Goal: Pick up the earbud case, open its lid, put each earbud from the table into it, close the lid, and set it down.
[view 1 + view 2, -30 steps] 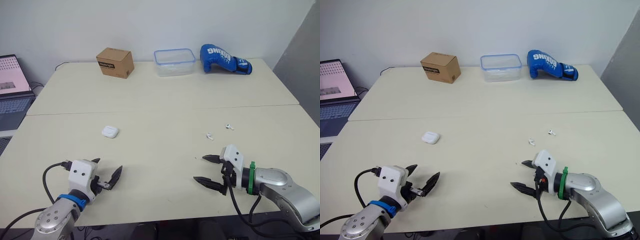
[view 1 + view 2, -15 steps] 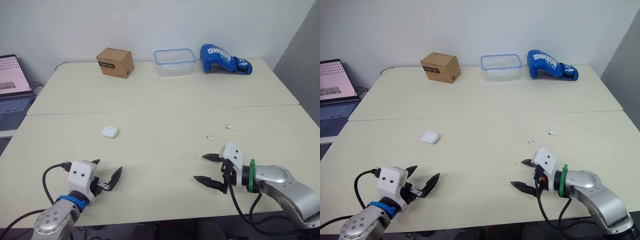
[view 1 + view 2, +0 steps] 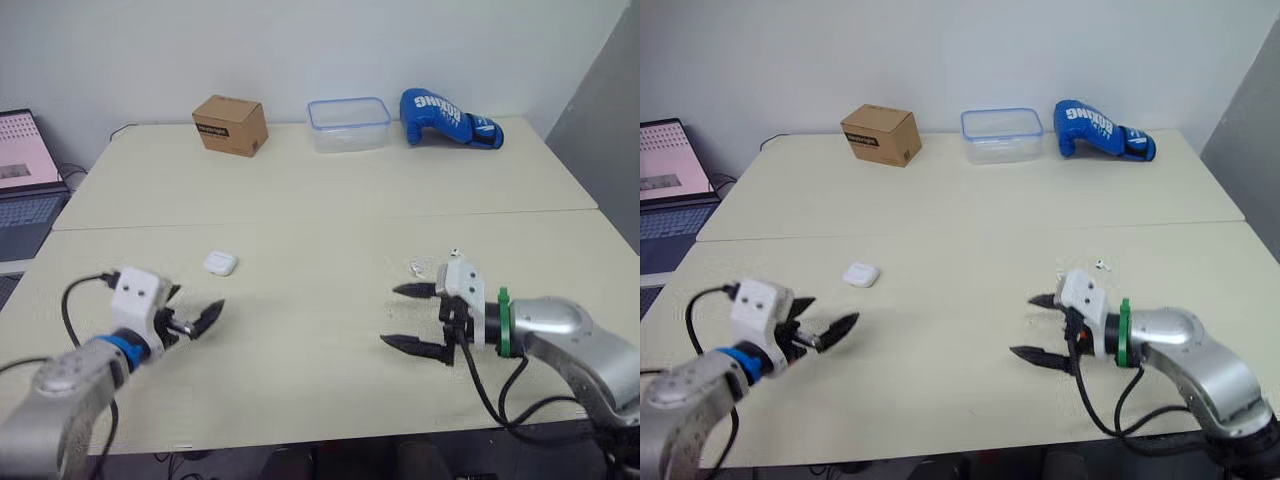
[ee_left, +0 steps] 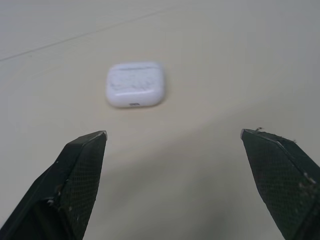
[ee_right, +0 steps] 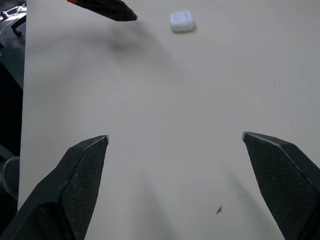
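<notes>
Earbud case (image 4: 135,84), seemingly closed, near left gripper (image 4: 173,133)

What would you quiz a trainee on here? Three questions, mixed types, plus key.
1. True or false: the earbud case lies closed on the table, with neither gripper touching it.
2. Which arm's gripper is nearer the case? A) left B) right C) both equally near
3. Fill in: the right gripper hovers over the table with its jaws ____.
Key: 1 true. 2 A: the left gripper points at the case, jaws open. 3 open.
</notes>
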Controlling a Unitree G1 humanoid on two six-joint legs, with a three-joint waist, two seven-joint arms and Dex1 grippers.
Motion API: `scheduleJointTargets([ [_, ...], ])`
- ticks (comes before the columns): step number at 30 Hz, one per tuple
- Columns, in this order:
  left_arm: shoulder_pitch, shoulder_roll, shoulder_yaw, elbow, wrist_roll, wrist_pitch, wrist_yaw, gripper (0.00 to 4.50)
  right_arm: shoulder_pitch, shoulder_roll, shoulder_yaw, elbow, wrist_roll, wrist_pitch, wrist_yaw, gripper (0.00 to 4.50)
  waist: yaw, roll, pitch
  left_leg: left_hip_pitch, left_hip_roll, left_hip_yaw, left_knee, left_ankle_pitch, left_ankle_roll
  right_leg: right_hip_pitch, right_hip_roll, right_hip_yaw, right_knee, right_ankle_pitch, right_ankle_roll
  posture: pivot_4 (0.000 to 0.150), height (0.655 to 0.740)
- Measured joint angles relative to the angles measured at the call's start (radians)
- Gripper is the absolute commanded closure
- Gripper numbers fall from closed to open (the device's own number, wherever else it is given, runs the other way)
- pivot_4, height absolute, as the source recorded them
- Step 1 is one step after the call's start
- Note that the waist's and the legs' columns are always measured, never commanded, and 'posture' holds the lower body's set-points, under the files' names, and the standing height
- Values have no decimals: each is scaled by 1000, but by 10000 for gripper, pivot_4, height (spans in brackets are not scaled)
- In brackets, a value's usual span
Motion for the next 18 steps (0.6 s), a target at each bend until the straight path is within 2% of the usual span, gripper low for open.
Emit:
scheduleJointTargets([
  [3,-100,49,-58,127,11,21,-47,111,-29,-2,0,19,-3,-3,15,0,-1,0,0,-1,0,1,0,1,-2,-2,0,1,0,0,0,1500,7307],
  [11,-287,43,-223,374,91,-40,-104,111,-83,27,0,23,0,-4,12,0,-3,0,0,-3,0,0,0,2,-3,-4,0,1,1,0,0,1500,7307],
  [18,-377,22,-288,514,155,-116,-130,111,-110,63,2,22,-3,-5,-14,0,-5,0,0,-3,0,0,0,2,-3,-5,-1,1,1,0,0,1500,7307],
])
